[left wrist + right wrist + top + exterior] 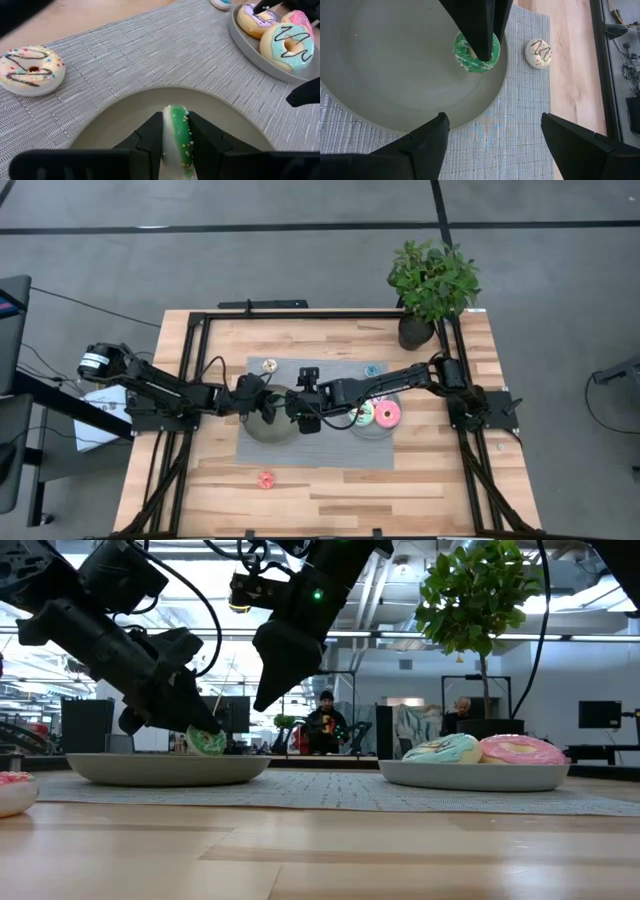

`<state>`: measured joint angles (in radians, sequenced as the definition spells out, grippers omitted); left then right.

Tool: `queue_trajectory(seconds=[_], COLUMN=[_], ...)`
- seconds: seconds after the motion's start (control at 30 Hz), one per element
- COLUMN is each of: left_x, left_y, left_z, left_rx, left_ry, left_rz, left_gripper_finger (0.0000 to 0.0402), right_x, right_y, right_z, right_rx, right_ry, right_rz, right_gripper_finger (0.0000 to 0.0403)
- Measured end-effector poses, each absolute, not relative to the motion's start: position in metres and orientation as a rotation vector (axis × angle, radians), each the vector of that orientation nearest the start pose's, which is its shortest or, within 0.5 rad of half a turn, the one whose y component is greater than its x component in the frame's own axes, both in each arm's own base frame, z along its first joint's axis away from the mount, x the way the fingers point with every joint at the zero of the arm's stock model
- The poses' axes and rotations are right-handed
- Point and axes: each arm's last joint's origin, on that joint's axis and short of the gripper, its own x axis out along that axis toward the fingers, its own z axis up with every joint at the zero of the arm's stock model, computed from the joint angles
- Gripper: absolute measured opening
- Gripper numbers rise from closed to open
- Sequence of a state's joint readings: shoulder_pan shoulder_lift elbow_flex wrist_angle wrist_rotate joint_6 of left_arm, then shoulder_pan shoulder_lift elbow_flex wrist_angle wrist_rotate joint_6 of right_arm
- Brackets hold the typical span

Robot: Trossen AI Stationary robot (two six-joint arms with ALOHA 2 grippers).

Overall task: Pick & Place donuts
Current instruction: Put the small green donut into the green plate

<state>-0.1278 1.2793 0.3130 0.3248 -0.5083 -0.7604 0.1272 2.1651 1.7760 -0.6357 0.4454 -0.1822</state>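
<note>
From above we lose the green donut (176,137) under the left end effector (176,150); in the low view a pink donut (10,780) at nine o'clock is cut off.

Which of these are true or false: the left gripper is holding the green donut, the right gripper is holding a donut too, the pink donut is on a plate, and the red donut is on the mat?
The left gripper is holding the green donut: true; it is shut on it, over the left plate.
The right gripper holds a donut: false; it is open and empty.
The pink donut is on a plate: true, on the right plate beside the mint-green donut.
The red donut is on the mat: false; it lies on bare wood.
</note>
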Motion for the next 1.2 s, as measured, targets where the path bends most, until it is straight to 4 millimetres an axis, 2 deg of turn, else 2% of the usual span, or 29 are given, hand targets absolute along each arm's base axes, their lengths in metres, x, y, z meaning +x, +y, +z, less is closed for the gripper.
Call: queue_trajectory(seconds=[0.63,1.2], left_x=[0.2054,0.2052], left_y=[-0.0092,-0.0088], left_z=[0.1301,0.1302], left_rx=[-0.519,-0.499], left_ry=[0.480,0.478], left_rz=[0.586,0.596], left_gripper_finger=[0.0079,0.0128], right_x=[0.4638,0.4644], right_y=[0.0467,0.0468], right_z=[0.2045,0.2049], right_rx=[-0.456,-0.455], right_ry=[1.015,1.008], right_rz=[-0.200,-0.201], right_gripper_finger=[0.0306,0.0306])
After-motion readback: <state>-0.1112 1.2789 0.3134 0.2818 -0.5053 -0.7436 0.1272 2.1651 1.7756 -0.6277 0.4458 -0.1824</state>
